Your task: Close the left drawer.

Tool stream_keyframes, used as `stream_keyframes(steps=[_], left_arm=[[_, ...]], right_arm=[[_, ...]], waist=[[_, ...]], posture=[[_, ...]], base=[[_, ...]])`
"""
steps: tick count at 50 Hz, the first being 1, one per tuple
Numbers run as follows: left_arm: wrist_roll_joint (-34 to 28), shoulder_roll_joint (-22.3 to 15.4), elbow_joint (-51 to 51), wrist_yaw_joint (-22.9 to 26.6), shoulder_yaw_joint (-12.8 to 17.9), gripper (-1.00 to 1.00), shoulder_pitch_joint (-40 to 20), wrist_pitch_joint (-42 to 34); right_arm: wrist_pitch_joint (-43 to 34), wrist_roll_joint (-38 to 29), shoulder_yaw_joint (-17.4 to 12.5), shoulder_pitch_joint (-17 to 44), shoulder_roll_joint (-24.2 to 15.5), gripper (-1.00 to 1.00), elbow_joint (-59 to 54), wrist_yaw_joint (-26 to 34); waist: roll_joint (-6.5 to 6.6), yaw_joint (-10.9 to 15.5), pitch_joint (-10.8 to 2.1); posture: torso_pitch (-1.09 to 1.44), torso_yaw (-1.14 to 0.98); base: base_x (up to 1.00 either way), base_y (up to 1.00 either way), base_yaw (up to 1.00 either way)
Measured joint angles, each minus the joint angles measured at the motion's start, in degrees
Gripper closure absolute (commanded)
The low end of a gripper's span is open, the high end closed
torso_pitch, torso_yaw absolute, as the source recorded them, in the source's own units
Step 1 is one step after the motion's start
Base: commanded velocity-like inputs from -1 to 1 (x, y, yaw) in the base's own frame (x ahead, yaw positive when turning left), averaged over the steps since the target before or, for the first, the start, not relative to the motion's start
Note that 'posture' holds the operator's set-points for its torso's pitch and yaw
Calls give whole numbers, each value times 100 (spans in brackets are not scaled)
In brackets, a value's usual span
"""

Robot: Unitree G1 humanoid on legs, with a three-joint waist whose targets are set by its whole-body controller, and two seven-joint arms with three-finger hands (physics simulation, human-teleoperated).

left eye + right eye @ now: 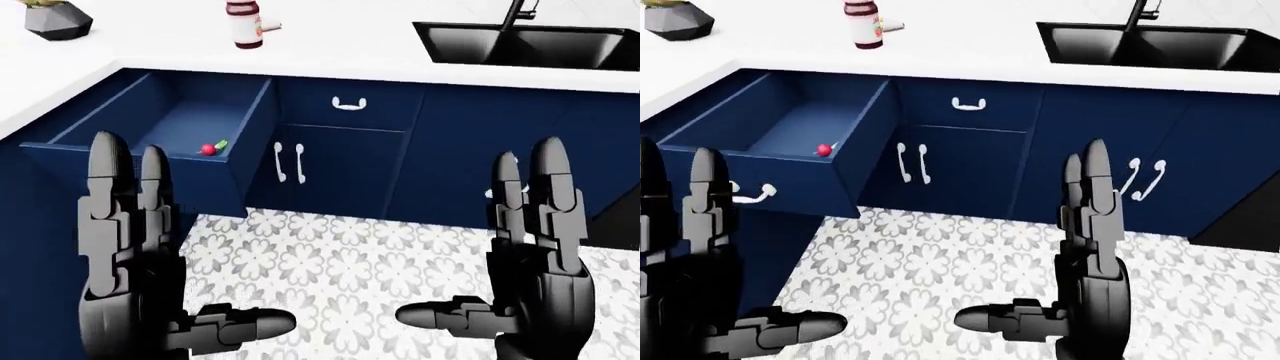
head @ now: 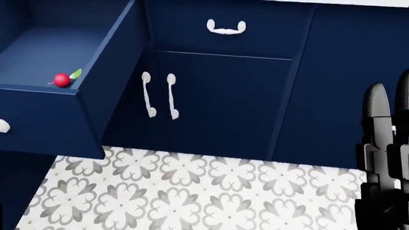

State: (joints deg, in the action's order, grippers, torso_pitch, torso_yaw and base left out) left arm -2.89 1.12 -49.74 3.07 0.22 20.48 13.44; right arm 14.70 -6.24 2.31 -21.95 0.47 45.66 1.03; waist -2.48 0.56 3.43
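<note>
Both hands are up with fingers straight and thumbs poking inward, so neither one's gripping anything. Left hand [image 1: 135, 255] sits at the lower left of the left-eye view, right in front of the drawer's face from the camera's angle, though I can't tell if it's actually touching. Right hand [image 1: 535, 255] hangs at the lower right over the floor [image 1: 340, 262], well apart from the drawer.

Drawer [image 1: 770, 131] is pulled way out from the blue cabinets at the left, under the white table [image 1: 330, 41]. Its white handle [image 1: 752, 195] shows on the front in the right-eye view. Inside, a little radish [image 2: 62, 80] sits in the near right corner, by the front panel.

Next to it there's a shut drawer [image 2: 225, 26] above a pair of doors [image 2: 217, 96]. Up on the table: a bottle [image 1: 244, 24], a dark grey pot [image 1: 58, 19] at the far left, and a black sink [image 1: 530, 41] at the right.
</note>
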Motion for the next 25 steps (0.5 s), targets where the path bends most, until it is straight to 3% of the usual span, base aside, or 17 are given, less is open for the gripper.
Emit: stream_keyframes(steps=[1, 2, 5, 15, 20, 25], left_arm=[[-2, 6, -10, 0, -12, -100, -10, 13], [-7, 34, 42, 15, -63, -100, -17, 15], [-13, 15, 128, 34, -59, -100, 36, -42], [-10, 16, 26, 47, -67, -100, -3, -7], [9, -3, 168, -7, 32, -100, 35, -57], [10, -2, 69, 1, 14, -100, -1, -29]], right_arm=[[11, 5, -9, 5, -6, -100, 16, -3], [18, 11, -53, 8, -31, -100, -24, -15], [-38, 0, -43, -28, -23, -100, -117, -24], [-70, -4, -41, 18, -36, -100, -90, -39], [-78, -21, 72, -2, -15, -100, -198, 30], [-55, -28, 42, 17, -17, -100, -80, 7]], waist=[[-119, -31, -36], [-63, -71, -4], [-97, 11, -26], [675, -27, -6], [512, 151, -66], [187, 81, 47]], posture=[[0, 0], [0, 0], [0, 0], [0, 0], [0, 0], [0, 0]], base=[[-5, 0, 56], [-7, 0, 56], [-6, 0, 57], [-7, 0, 56], [-5, 0, 56], [0, 0, 56]])
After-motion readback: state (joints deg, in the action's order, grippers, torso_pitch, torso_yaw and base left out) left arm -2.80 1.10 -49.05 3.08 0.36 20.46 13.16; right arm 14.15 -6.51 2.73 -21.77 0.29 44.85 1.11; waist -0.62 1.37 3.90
